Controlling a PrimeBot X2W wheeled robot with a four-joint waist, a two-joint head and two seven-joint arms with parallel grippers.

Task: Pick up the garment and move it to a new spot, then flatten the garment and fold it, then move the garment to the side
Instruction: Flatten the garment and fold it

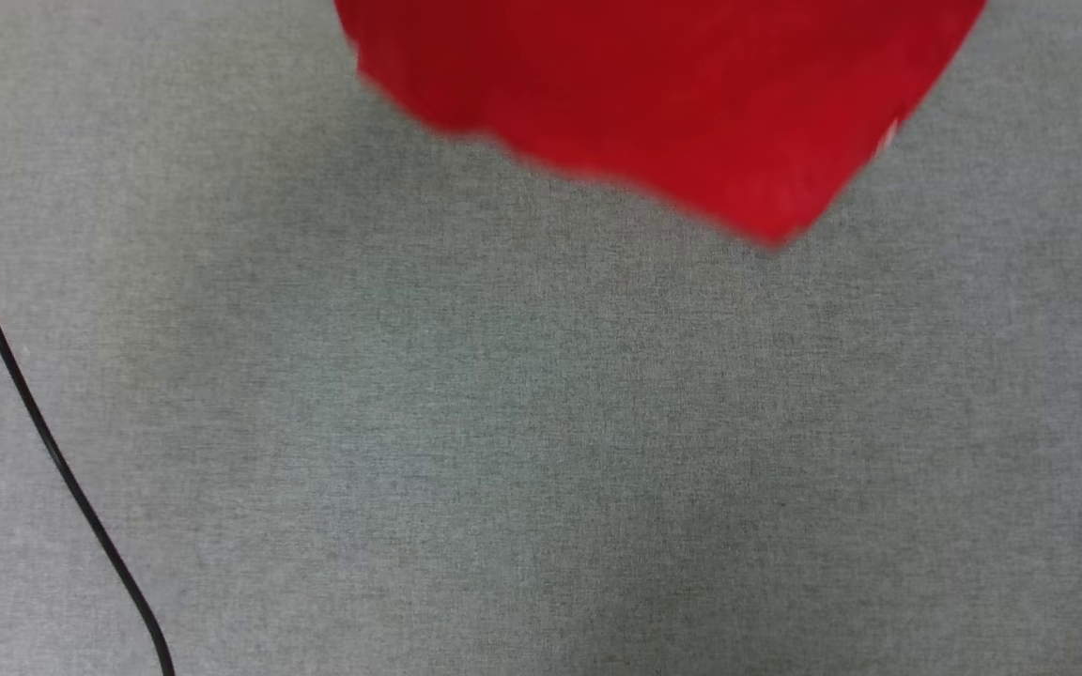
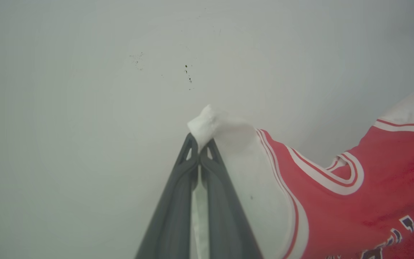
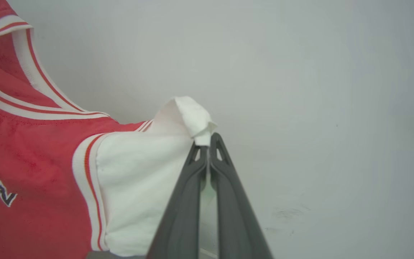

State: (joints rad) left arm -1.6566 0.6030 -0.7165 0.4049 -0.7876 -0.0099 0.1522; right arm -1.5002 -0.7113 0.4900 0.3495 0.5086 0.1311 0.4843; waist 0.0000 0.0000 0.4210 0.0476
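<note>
Two closed grips held up the garment [image 1: 654, 94]: left end effector [image 2: 199, 144] and right end effector [image 3: 207, 140] each pinched a white sleeve [image 3: 138, 172], hanging it spread above the grey tabletop [image 1: 541, 422], likely for flattening.

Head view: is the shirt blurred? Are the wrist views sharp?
Head view: the shirt is smeared along its lower edge, while the grey surface and cable are crisp. Left wrist view: left pincer and white sleeve are sharp, light flat. Right wrist view: right pincer equally sharp, no glare.
</note>
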